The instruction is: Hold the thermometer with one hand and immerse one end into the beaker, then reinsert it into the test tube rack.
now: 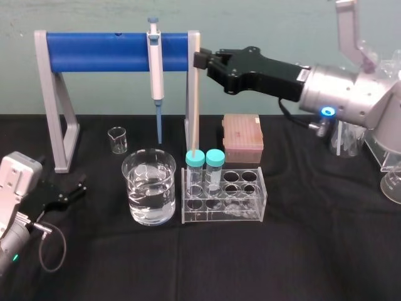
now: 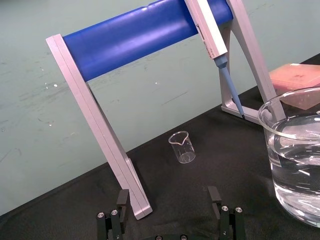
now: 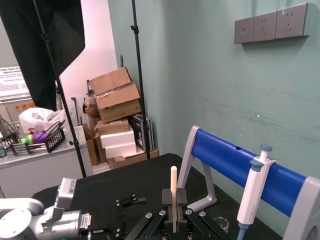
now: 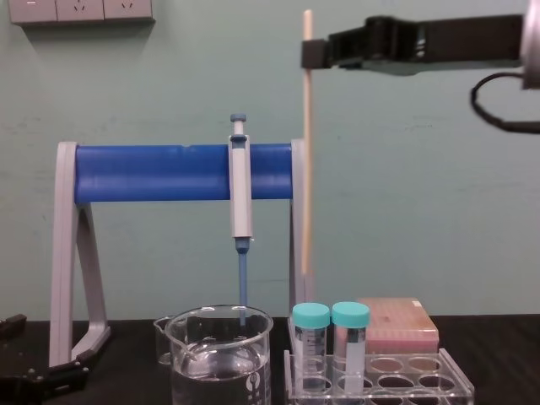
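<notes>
One each: thermometer, pipette, rack, large beaker, small beaker; two capped tubes.

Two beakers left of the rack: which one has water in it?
The wide beaker beside the rack; the small beaker behind it is empty.

**No legible text on site**

The beaker bears a small white printed emblem — too small to read. A white notice in the room behind carries printed lines — none can be made out.
</notes>
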Tool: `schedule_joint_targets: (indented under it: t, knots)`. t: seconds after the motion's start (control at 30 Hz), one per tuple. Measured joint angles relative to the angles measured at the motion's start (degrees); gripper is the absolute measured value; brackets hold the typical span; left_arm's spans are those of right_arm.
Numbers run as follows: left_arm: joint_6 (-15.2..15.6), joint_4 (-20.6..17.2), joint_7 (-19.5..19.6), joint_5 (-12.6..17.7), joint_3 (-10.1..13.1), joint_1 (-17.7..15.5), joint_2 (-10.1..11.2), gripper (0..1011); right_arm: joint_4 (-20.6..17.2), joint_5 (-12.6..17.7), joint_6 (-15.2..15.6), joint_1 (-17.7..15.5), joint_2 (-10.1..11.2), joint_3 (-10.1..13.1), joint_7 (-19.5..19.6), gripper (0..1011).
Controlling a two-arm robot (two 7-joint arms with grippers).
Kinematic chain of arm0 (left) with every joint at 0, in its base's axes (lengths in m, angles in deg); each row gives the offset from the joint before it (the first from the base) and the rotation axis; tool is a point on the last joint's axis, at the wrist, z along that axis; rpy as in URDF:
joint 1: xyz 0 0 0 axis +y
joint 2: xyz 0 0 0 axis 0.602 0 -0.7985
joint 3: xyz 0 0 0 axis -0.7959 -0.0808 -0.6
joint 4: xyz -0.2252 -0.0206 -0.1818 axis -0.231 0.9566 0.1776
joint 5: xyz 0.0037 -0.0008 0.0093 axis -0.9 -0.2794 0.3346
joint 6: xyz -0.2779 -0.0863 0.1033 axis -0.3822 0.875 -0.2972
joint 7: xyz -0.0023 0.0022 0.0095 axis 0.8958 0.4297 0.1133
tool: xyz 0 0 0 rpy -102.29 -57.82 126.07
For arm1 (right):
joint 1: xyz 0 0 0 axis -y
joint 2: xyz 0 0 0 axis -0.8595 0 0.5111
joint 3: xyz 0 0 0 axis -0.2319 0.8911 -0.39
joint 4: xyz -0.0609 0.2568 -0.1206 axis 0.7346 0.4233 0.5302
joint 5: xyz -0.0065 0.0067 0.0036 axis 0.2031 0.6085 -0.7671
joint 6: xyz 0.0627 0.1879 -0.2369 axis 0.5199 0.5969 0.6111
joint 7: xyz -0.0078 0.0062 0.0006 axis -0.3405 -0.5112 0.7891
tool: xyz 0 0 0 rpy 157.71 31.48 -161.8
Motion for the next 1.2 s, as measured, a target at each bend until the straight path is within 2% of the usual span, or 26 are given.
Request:
schedule_joint_targets:
  t: [0.27,0.67,0.93,1.2]
  knots:
    - [0.0,0.0,0.0,0.0,0.0,0.0,0.0,1004,4.43,-2.88,-2.32,2.38,-3.68,-3.19,0.84,55]
    - [0.0,0.0,0.0,0.0,0.0,0.0,0.0,1004,12.95,-7.57,-6.65,4.36,-9.96,-6.01,-0.35,55]
    - [0.0,0.0,0.0,0.0,0.0,0.0,0.0,1004,16.78,-9.83,-8.76,4.63,-12.5,-6.82,-1.76,55]
    - [0.0,0.0,0.0,0.0,0.0,0.0,0.0,1004,20.37,-11.21,-11.31,4.18,-14.8,-6.44,-2.73,55]
